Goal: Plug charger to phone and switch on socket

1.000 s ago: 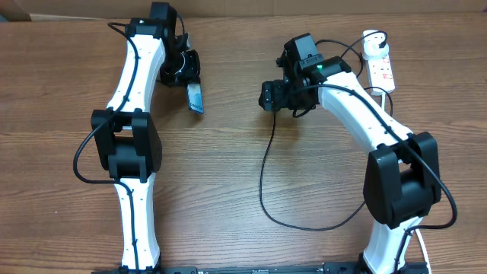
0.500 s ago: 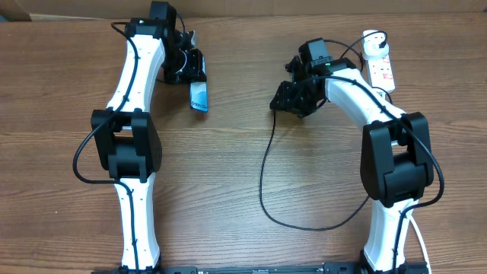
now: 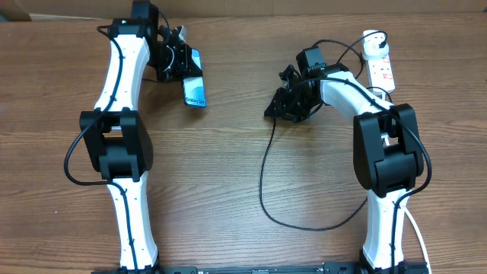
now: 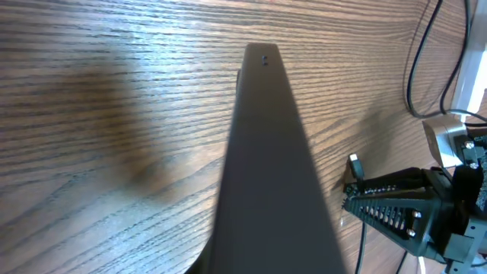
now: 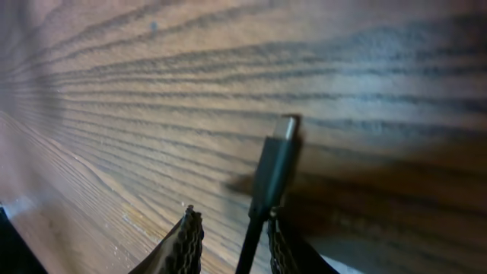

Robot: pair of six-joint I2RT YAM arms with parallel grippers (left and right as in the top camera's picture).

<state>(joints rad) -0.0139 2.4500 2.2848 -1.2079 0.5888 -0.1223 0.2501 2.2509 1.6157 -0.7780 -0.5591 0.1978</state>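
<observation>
Holding my left arm stretched far-left, its gripper (image 3: 183,68) clamps the tilted phone (image 3: 195,90). My right arm folds inward, gripper (image 3: 272,113) straddling the charger (image 5: 272,164) tip near the table (image 3: 213,198); I can't tell if it pinches.

The counter (image 3: 228,167) is a brown wood-grain surface. The white socket (image 3: 383,72) lies at its far right, a white plug adapter (image 3: 372,47) seated in its far end. The black charger (image 3: 262,183) cable lies looped across the centre-right.

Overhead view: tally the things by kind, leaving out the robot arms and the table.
Smartphone: 1
Black charger cable: 1
White power strip: 1
Total: 3
</observation>
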